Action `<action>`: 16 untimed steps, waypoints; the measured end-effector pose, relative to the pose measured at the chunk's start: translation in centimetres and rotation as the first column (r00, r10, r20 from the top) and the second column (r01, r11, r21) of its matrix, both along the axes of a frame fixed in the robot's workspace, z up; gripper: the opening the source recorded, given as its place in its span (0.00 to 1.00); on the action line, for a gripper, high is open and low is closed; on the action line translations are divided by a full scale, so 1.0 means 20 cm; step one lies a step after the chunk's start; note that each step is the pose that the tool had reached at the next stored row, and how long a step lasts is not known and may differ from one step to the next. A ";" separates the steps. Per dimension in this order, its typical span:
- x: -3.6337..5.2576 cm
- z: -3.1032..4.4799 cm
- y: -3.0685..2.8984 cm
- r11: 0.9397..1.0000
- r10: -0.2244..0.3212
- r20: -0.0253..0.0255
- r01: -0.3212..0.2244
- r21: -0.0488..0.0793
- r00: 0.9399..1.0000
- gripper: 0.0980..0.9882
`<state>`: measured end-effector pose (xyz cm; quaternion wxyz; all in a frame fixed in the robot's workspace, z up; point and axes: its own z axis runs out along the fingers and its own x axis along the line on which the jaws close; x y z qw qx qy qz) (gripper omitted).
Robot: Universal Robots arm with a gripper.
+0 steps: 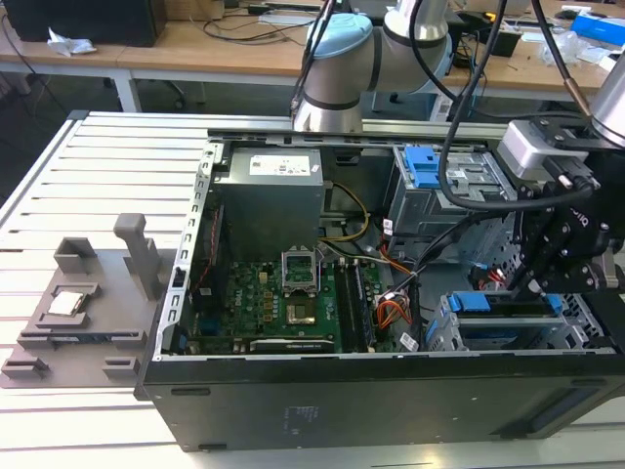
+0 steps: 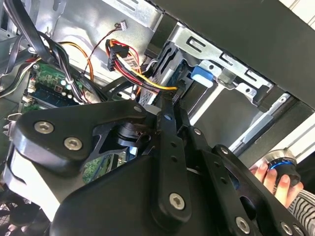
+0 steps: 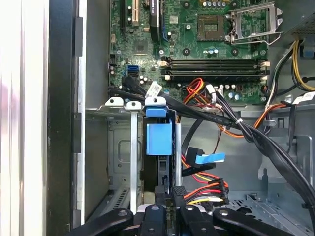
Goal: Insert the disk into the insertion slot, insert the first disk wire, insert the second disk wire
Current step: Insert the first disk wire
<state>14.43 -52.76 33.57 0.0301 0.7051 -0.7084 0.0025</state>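
The disk [image 3: 159, 138] stands edge-on inside the insertion slot [image 3: 120, 147], its blue carrier tab facing out. In the exterior view the disk [image 1: 476, 303] lies in the silver cage [image 1: 441, 337] at the case's near right corner, with my gripper [image 1: 532, 283] right above it. My gripper [image 3: 170, 196] is closed around the disk's near edge, fingers slightly apart; in the second wrist view the gripper [image 2: 172, 97] meets the disk [image 2: 202, 76] at the cage [image 2: 236, 73] mouth. A loose connector on red, yellow and black wires [image 3: 209, 189] and a blue-tabbed cable [image 3: 209, 158] hang beside the cage, unplugged.
The open case holds a motherboard [image 1: 283, 303], a power supply [image 1: 269, 200] and a taller bay with a blue latch [image 1: 430, 166]. Cable bundles [image 3: 256, 137] cross beside the cage. A grey fixture [image 1: 83, 303] lies on the table. A person's hand [image 2: 268, 174] holds a knob.
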 end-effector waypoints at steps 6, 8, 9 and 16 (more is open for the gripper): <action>0.000 -0.012 0.000 1.000 0.000 0.000 0.000 0.000 1.000 0.17; 0.000 -0.001 -0.001 1.000 0.000 0.000 0.000 0.000 1.000 0.17; 0.000 0.005 -0.001 1.000 0.000 0.000 0.000 0.000 1.000 0.17; 0.000 0.096 -0.001 1.000 0.000 0.000 0.000 0.000 1.000 0.17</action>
